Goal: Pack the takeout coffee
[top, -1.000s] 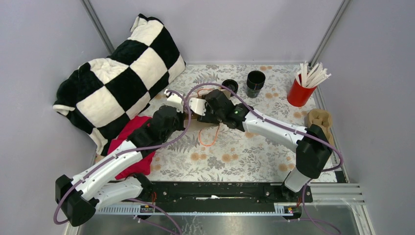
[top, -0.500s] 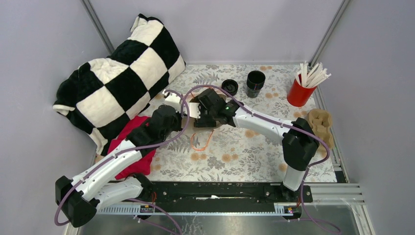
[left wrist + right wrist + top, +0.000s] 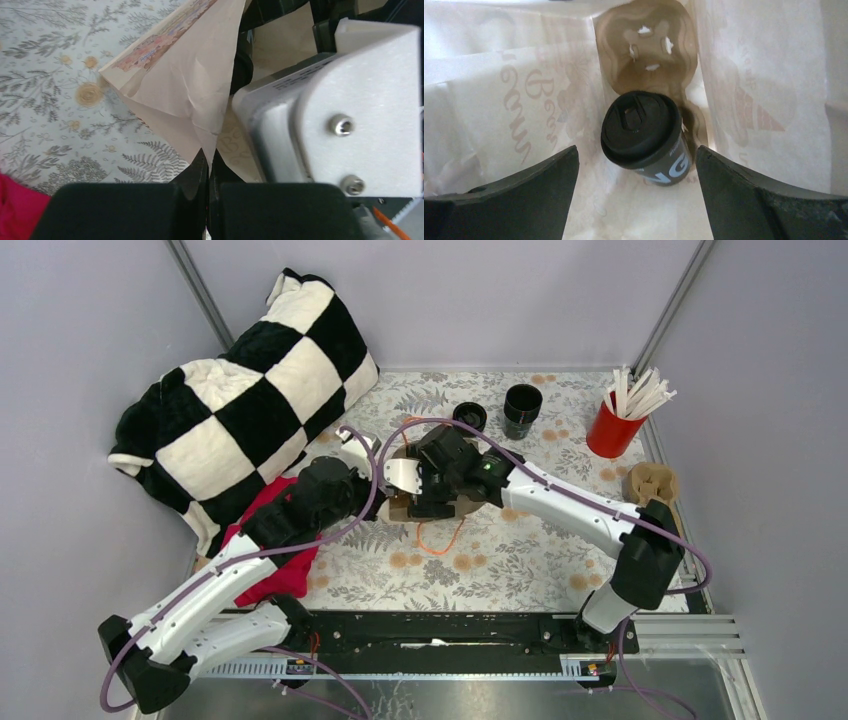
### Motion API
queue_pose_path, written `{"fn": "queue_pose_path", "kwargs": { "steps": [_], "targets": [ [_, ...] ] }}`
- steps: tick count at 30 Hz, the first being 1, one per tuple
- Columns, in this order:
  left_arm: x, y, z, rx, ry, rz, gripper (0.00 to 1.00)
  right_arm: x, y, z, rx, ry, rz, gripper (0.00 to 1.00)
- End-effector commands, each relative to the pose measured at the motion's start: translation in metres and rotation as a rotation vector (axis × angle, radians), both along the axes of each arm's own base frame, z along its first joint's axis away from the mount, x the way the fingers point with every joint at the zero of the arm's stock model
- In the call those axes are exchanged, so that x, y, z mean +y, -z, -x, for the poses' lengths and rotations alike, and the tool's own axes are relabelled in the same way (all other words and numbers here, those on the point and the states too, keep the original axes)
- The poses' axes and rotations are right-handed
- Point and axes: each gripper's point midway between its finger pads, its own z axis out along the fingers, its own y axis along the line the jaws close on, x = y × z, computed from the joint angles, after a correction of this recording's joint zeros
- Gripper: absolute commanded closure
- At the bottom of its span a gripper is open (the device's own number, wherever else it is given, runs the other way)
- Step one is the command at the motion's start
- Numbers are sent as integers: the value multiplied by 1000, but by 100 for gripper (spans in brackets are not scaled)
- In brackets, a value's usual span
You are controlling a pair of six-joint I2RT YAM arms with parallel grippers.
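Observation:
The takeout coffee, a black lidded cup with pale lettering, leans on a brown cardboard cup carrier at the bottom of a pale printed paper bag. My right gripper is open inside the bag's mouth, above the cup, with a finger on either side and not touching it. My left gripper is shut on the bag's edge and holds it up. In the top view the right gripper covers most of the bag, with the left gripper beside it.
A lidless stack of black cups and a stack of black lids stand at the back. A red cup of white sticks and brown carriers are on the right. A checkered blanket and a red cloth lie on the left.
The right gripper and the bag have shifted a little toward the near side. The orange bag handle has moved right. The left gripper has kept its grip on the bag's edge.

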Motion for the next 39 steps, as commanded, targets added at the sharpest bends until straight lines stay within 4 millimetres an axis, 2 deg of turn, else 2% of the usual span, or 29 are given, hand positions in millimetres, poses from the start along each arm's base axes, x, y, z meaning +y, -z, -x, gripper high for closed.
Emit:
{"fn": "queue_pose_path", "kwargs": {
  "steps": [1, 6, 10, 13, 22, 29, 33, 39],
  "targets": [
    [-16, -28, 16, -2, 94, 101, 100, -2, -6, 23, 42, -71, -9, 5],
    [-15, -14, 15, 11, 87, 85, 100, -5, 28, 19, 48, -120, 94, 3],
    [-15, -13, 11, -7, 96, 57, 100, 7, 51, 8, 40, -136, 119, 2],
    [-14, -12, 9, -15, 96, 40, 100, 14, 62, -3, 32, -130, 128, 2],
    [-10, -11, 3, -17, 64, 9, 100, 20, 75, -26, -15, -142, 119, 3],
    [-8, -12, -2, -15, 37, -1, 100, 15, 93, -41, -17, -89, 132, 5],
    [-8, -11, -4, -14, 32, -10, 100, 15, 101, -46, -31, -59, 127, 11],
    [-6, -11, -6, -17, 18, -16, 100, 18, 96, -54, -50, -23, 114, 25]
  ]
}}
